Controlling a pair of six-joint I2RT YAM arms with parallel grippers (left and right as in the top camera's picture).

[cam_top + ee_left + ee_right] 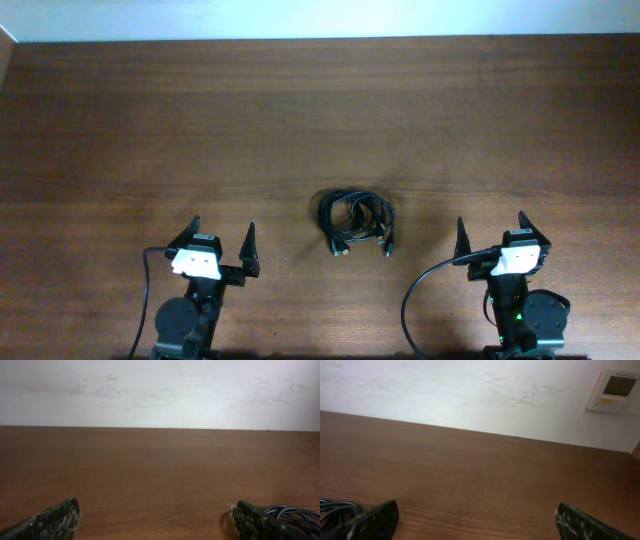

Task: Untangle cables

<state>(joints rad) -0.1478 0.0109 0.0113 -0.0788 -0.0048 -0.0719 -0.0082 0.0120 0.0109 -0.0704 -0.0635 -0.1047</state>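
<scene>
The left gripper (pixel 223 238), in the lower left of the overhead frame, has its jaws spread wide with nothing between them, only bare wood. The right gripper (pixel 492 232), in the lower right, is spread just as wide and also holds nothing. Between the two, slightly below the frame's centre, the cables (pixel 357 222) lie on the brown wooden table (pixel 300 110) as one small bundle of overlapping black loops, with a few metallic plug ends pointing toward the lower edge. They are apart from both grippers, and nothing stands between either gripper and them. In the left wrist view the bundle shows only as a few strands at the lower right corner, partly hidden behind a finger. In the right wrist view it is cut off at the lower left. A thicker black wire (pixel 412 300) curves out from the right gripper. Beyond the table's far edge is a pale wall (pixel 160 390). A white wall-mounted control panel (pixel 616 391) sits in the upper right of the right wrist view, its display too small to read.
</scene>
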